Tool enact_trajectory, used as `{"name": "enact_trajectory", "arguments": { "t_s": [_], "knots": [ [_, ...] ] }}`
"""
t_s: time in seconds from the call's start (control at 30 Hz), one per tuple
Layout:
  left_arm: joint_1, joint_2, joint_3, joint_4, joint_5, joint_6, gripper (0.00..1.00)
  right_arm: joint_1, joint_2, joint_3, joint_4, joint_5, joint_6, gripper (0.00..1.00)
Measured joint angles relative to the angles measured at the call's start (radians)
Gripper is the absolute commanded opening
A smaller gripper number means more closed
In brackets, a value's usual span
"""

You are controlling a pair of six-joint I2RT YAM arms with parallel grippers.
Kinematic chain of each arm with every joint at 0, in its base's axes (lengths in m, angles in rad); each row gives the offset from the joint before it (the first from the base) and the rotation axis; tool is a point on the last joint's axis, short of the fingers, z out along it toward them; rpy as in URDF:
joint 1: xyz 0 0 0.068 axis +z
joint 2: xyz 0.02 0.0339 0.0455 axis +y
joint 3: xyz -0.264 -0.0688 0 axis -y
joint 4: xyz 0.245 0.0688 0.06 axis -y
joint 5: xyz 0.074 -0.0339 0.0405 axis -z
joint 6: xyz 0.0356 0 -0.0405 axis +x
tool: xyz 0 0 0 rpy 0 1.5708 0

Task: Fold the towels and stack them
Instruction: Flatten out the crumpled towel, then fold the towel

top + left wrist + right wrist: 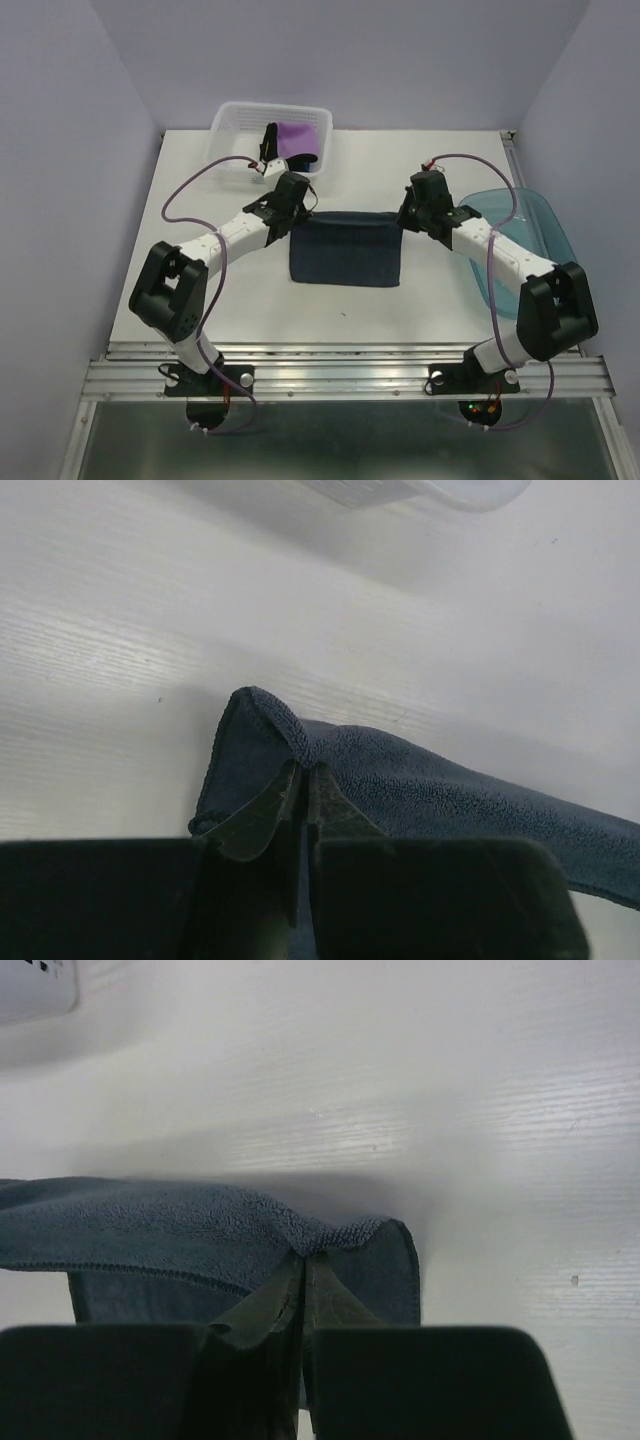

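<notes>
Both arms have the navy towel [345, 252] by its far corners!

The left tool [303, 778] is clamped tight on the left corner and the right tool [303, 1263] on the right one. The towel is stretched between them mid-tabletop [250, 295]. Behind the left arm, a purple towel [297, 137] and a black towel [270, 135] sit in the basket [228, 112], and the tub [535, 215] is off right.

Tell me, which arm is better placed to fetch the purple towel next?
Left. The white basket holding the purple towel sits just beyond the left hand; the right hand is farther off. Both pinch corners of the navy towel, though.
</notes>
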Motion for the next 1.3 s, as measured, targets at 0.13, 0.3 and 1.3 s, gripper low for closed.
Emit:
{"name": "enact_trajectory", "arguments": {
  "t_s": [0.13,0.3,1.3],
  "knots": [
    [0.008,0.023,0.003,-0.002,0.01,0.004,0.0,-0.022,0.025,0.019,0.018,-0.042,-0.011,0.01],
    [0.012,0.024,0.003,-0.002,0.024,0.003,0.0,-0.024,0.025,0.019,0.017,-0.083,-0.013,0.01],
    [-0.081,-0.105,-0.258,-0.002,0.047,-0.15,0.0,-0.024,-0.176,-0.271,0.005,-0.21,0.039,0.01]
  ]
}}
